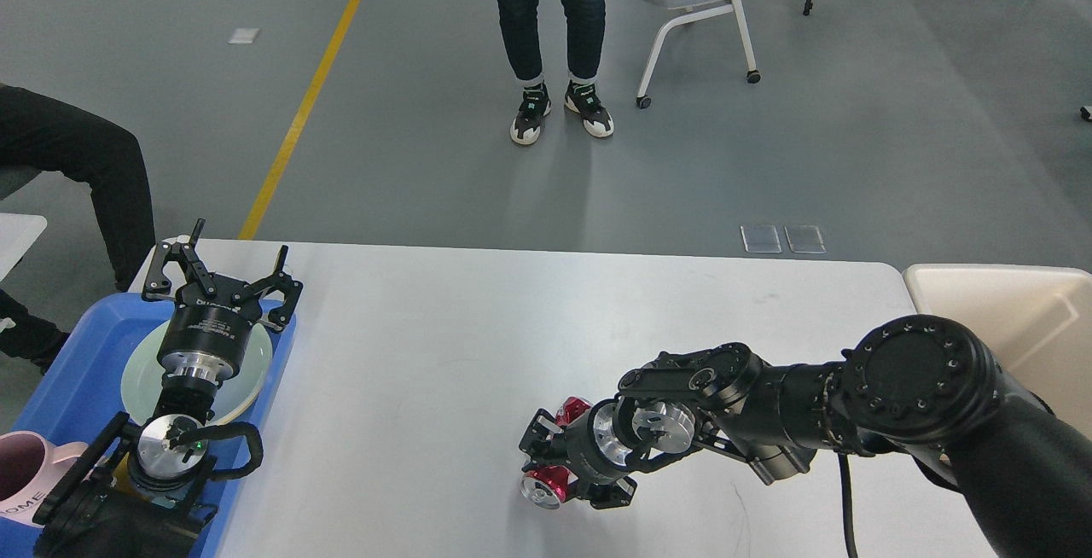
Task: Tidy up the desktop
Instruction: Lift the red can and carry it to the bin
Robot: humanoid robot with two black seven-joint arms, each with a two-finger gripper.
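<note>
The right claw (pixel 546 462) is pinched around a crushed red metal drinks can (pixel 550 477) lying on its side, silver end toward the camera, low over the front centre of the large white rectangular worktop (pixel 444 353) with rounded corners. One black finger shows to the left of the can and the other to its right, the can's two ends sticking out above and below the claw. Behind the claw the black right arm runs back to the lower right edge of the view, its round shoulder joint in front of a beige open bin (pixel 1015 302) standing at the worktop's right end.

At the far left the left claw (pixel 223 272) stands with its two fingers spread wide and nothing between them, above a pale green round plate (pixel 141 374). The plate lies in a blue plastic tray (pixel 72 370) at the worktop's left edge, with a pink mug (pixel 21 473) at the tray's near end.

Beyond the worktop, on the grey floor, a person in dark jeans and black-and-white trainers (pixel 559 110) stands beside a white-framed wheeled chair (pixel 699 20).
</note>
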